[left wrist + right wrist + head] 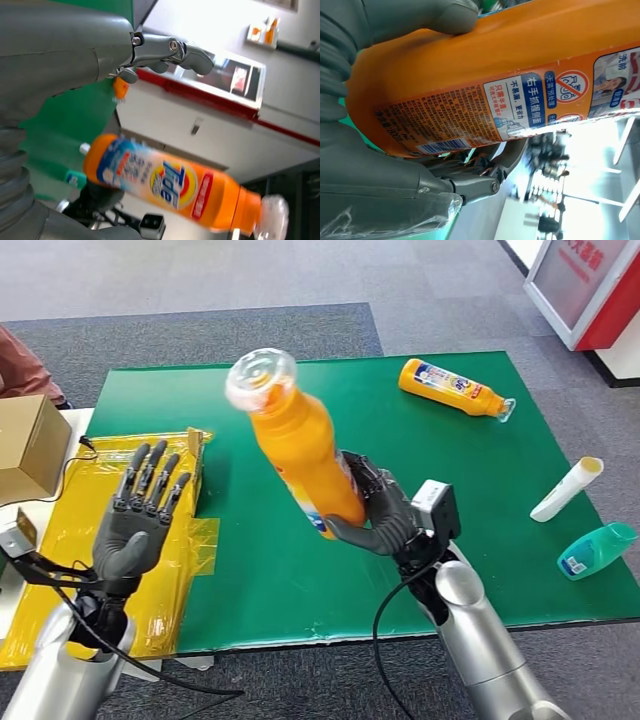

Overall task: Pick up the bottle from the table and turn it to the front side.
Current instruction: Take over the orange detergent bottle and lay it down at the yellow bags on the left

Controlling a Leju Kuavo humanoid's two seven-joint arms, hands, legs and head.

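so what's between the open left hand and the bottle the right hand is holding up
In the head view, nothing solid: the left hand hovers over the yellow sheet, and bare green mat lies under the gap to the orange bottle gripped by the right hand.

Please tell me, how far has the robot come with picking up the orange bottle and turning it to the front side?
Done: the orange bottle is off the green mat, gripped near its base by the right hand. In hand: it is tilted in the air; the left wrist view shows its logo side, the right wrist view its small-print side. Left: whether it faces front cannot be told. The left hand holds nothing.
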